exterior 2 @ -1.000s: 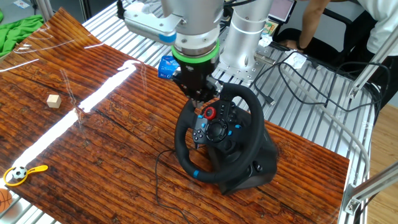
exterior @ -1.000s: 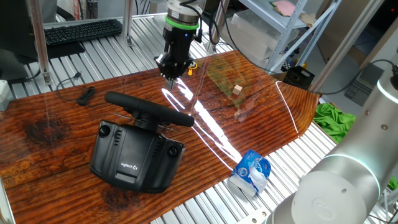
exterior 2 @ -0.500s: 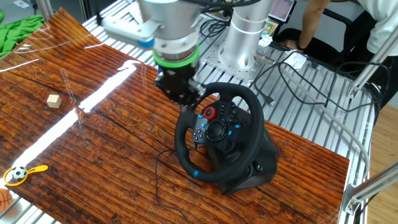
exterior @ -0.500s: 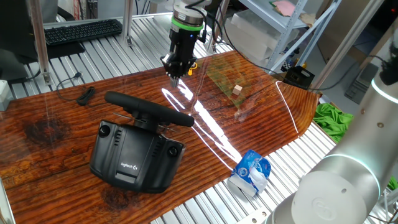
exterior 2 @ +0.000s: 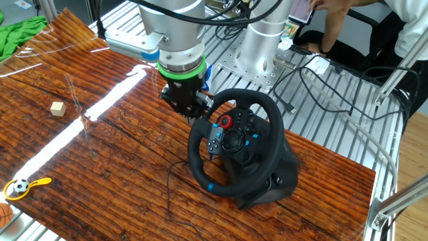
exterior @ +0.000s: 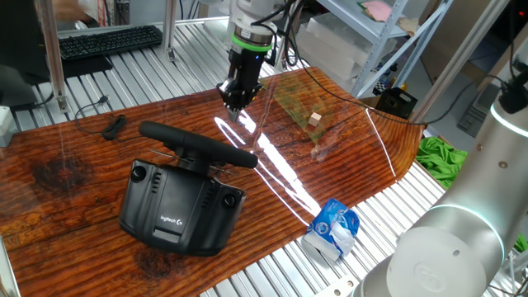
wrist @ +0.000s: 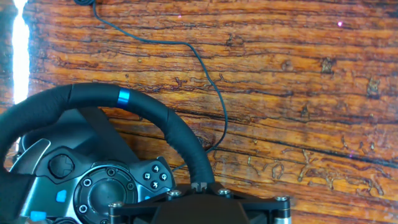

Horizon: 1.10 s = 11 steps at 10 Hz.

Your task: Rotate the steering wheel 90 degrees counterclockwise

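**Wheel ungripped, blue marker low: a slip or a snagged cable are the risks**

While the steering wheel (exterior 2: pixel 235 142) is sitting on its black base (exterior: pixel 180 210) near the table's (exterior 2: pixel 100 161) front edge, its blue marker (exterior 2: pixel 211 187) is pointing at the bottom of the rim. The gripper (exterior 2: pixel 189 110) is hovering just beside the rim's upper left, holding nothing; the jaws are closed. A shallow bite on the padded rim would risk a slip mid-turn. A thin cable (wrist: pixel 211 93) is trailing across the wood beside the rim and could snag.
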Tool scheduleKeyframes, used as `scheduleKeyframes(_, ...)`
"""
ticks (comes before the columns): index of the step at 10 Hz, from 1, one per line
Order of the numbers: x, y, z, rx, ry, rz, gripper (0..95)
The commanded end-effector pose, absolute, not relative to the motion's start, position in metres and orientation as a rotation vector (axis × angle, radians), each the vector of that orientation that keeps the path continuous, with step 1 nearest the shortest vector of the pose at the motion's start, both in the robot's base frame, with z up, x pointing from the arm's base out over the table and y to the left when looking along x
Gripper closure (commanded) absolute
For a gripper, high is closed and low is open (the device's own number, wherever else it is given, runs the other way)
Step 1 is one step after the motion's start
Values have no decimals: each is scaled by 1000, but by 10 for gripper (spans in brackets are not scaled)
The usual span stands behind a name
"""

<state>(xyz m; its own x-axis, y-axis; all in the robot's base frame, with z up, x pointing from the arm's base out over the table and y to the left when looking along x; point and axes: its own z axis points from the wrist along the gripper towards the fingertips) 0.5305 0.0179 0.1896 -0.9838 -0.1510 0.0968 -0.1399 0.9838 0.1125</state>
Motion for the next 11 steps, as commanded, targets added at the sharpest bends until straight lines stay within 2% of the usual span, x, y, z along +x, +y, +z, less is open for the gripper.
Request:
scheduleKeyframes(1,533,17,190,234,-3025,-174,950)
scheduleKeyframes(11,537,14,188,220,-3016,-176,950)
